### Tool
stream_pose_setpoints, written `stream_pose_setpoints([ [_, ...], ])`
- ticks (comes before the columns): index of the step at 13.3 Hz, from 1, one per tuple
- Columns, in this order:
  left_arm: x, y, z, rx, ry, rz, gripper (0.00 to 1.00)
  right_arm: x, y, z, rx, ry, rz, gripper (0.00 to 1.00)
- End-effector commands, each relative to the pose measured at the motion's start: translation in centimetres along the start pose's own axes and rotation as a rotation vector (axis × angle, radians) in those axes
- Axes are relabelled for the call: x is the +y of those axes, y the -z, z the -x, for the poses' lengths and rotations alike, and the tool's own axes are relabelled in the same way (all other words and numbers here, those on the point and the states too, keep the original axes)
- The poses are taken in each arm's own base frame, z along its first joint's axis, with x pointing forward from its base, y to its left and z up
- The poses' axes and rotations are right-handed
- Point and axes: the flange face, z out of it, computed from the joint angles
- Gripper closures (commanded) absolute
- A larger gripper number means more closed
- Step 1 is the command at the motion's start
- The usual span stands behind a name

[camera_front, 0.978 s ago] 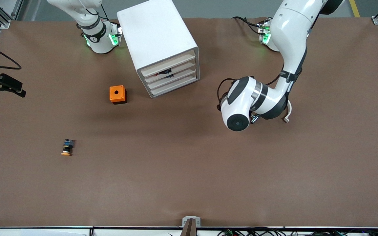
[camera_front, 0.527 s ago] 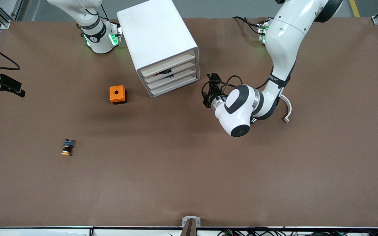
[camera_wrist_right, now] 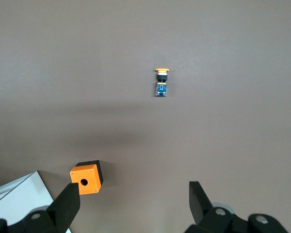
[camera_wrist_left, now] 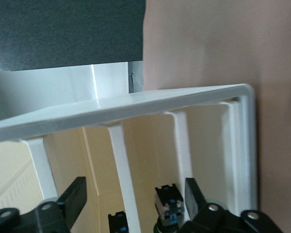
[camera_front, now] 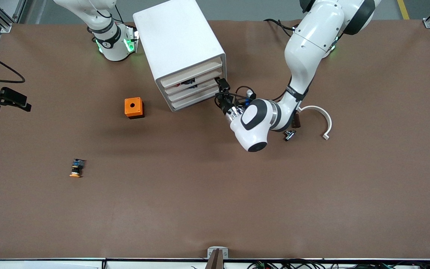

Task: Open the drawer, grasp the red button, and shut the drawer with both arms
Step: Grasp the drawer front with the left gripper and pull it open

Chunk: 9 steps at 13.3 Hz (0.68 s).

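The white cabinet [camera_front: 179,45] stands at the robots' end of the table, and its four cream drawers look pushed in. The second drawer [camera_front: 196,81] has dark parts showing at its front. My left gripper [camera_front: 220,92] is open and empty, right in front of the drawer fronts at the corner toward the left arm's end. In the left wrist view [camera_wrist_left: 136,191] the cabinet's frame [camera_wrist_left: 136,104] fills the picture. Two black-and-blue bodies [camera_wrist_left: 167,209] show between the fingers; no red cap shows. My right gripper [camera_front: 20,101] waits open over the right arm's end.
An orange cube with a hole [camera_front: 134,107] [camera_wrist_right: 87,177] sits beside the cabinet toward the right arm's end. An orange-capped button [camera_front: 75,168] [camera_wrist_right: 161,82] lies nearer the front camera. A white curved piece [camera_front: 317,114] and a small metal part [camera_front: 289,135] lie by the left arm.
The left arm has swung its gripper across the table up to the cabinet's drawer fronts. The right arm has hardly moved.
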Motion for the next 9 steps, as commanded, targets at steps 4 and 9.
stream_pose_setpoints([
  [4, 1.1, -4.0, 1.3, 0.01, 0.088, -0.071, 0.46, 0.8, -0.8, -0.3, -0.025, -0.009, -0.008, 0.01],
  [9, 1.1, -2.7, 1.3, -0.04, 0.102, -0.093, 1.0, 0.6, -1.5, -0.2, -0.058, -0.002, -0.007, 0.0],
])
